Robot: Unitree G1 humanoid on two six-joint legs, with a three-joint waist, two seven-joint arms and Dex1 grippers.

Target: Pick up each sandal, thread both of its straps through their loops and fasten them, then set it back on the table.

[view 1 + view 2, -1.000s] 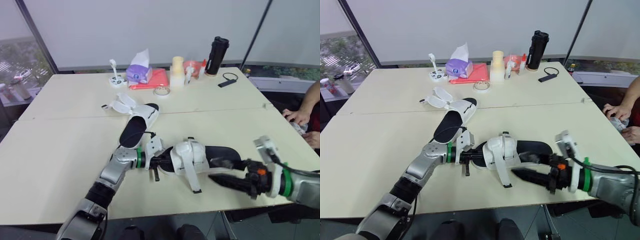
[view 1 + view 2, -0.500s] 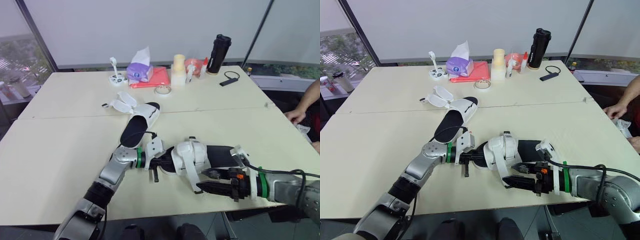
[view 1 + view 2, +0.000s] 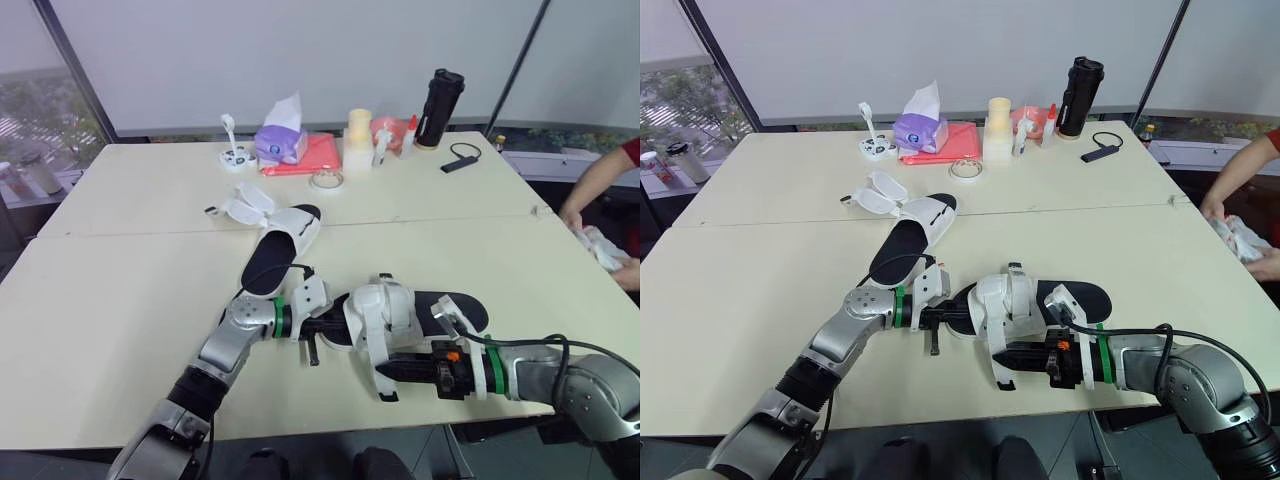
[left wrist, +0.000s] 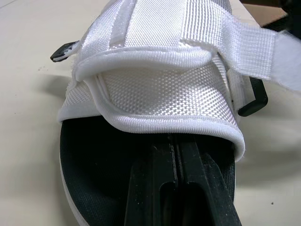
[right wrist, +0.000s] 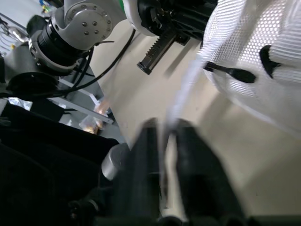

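Observation:
The near sandal (image 3: 392,313), black sole with a white mesh upper (image 4: 160,80), lies at the table's front. My left gripper (image 3: 333,328) is shut, its fingers (image 4: 188,169) pushed in over the black insole under the upper from the toe end. A loose white strap (image 5: 186,89) hangs off the upper towards the table's front edge. My right gripper (image 3: 1004,357) is shut on this strap, pinched between its two fingers (image 5: 146,141). The second sandal (image 3: 282,248) lies farther back with its straps (image 3: 240,208) spread open.
At the back of the table stand a purple tissue box (image 3: 279,143), a red pad (image 3: 312,156), a tape roll (image 3: 324,181), a cream container (image 3: 356,140), a black bottle (image 3: 440,96) and a small black device (image 3: 461,158). A person's hand (image 3: 598,225) works at the right edge.
My right gripper came in leftwards to the near sandal's hanging strap, lowered, and went from open to shut on it. The left arm stayed put. The person's arm shifted.

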